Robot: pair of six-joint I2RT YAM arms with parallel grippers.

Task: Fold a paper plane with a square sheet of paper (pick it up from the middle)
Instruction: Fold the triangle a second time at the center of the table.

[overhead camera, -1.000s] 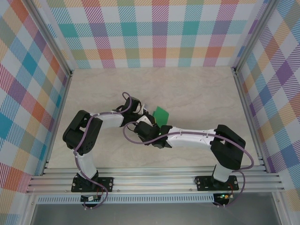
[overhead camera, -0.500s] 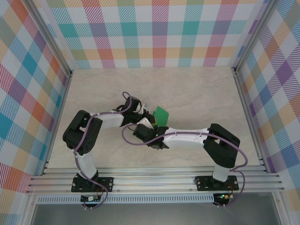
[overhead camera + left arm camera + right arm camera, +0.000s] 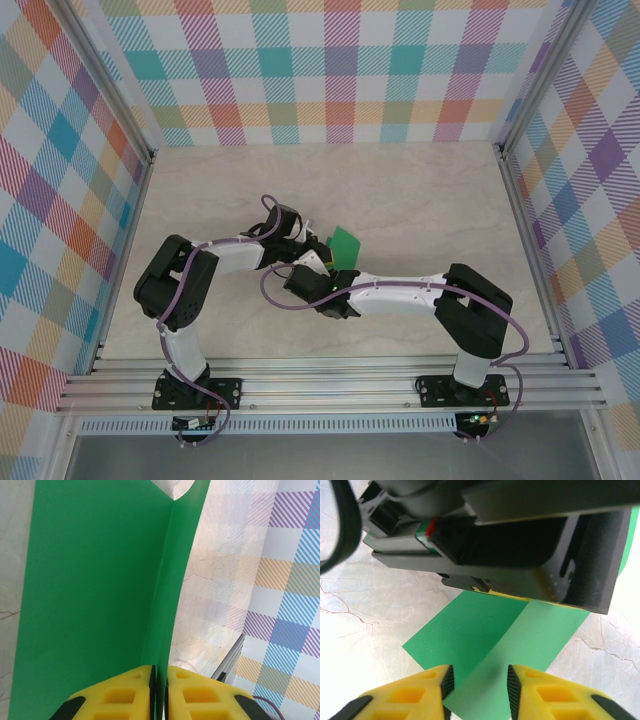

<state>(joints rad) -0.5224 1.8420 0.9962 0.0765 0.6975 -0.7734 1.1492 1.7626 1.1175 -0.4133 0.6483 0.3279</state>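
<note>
The green square sheet of paper is held up off the table, bent along one long crease. My left gripper is shut on the sheet at that crease, near its lower edge. In the top view the left gripper sits just left of the paper. My right gripper is open, its yellow fingers standing either side of the sheet's near edge without touching it. The right gripper is below and beside the left one. A paper plane is out of view.
The left gripper's black body hangs close above the right gripper. The marble-patterned table is bounded by aluminium rails and checked walls. Both arms cross at the table's middle.
The right arm has shifted left and forward, bringing its gripper closer to the paper and the left gripper. The left arm and the paper have stayed put.
</note>
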